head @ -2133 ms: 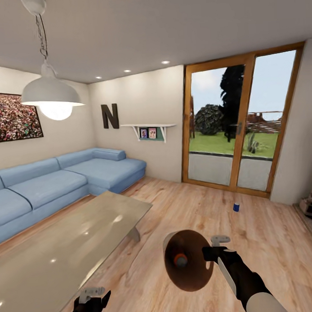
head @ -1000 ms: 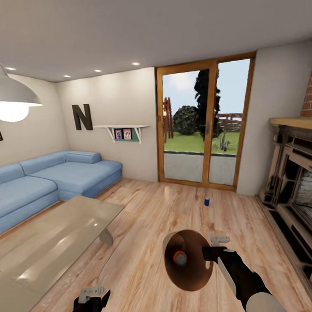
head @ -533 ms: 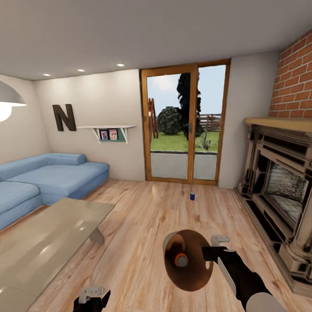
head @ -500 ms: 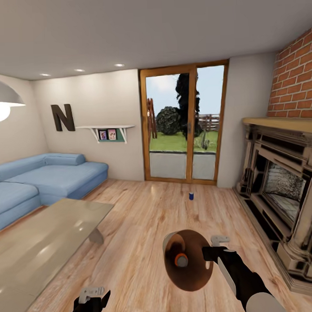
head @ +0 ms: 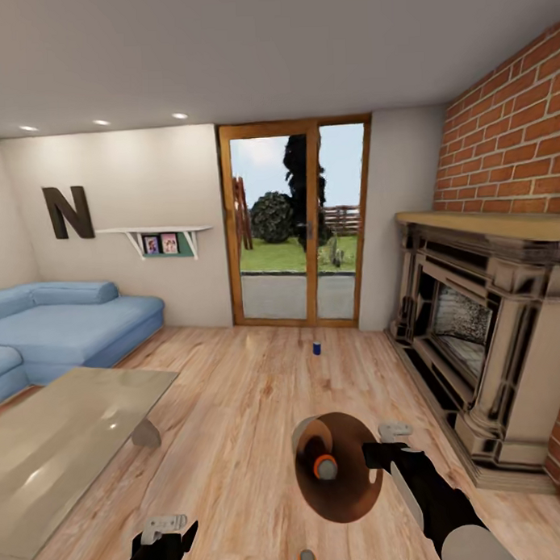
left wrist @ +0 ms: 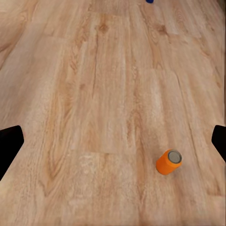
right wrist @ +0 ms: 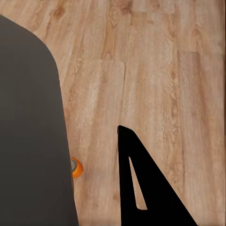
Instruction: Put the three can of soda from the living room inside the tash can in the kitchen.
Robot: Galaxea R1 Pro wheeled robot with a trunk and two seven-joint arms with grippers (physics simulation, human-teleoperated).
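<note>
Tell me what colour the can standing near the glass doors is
Dark blue can, best seen in the head view.

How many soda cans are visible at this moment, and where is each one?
3. One orange can lies inside the trash can that the right gripper holds. A second orange can stands on the wood floor near the robot. The blue can stands before the glass doors.

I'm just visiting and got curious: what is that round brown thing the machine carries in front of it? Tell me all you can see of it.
It is the trash can, a round bin tipped so its open mouth faces the head camera. Its inside looks glossy coppery-brown, with a plain circular rim. The right gripper grips it at the rim's right side, holding it above the wood floor. An orange soda can with a silvery top lies inside.
</note>
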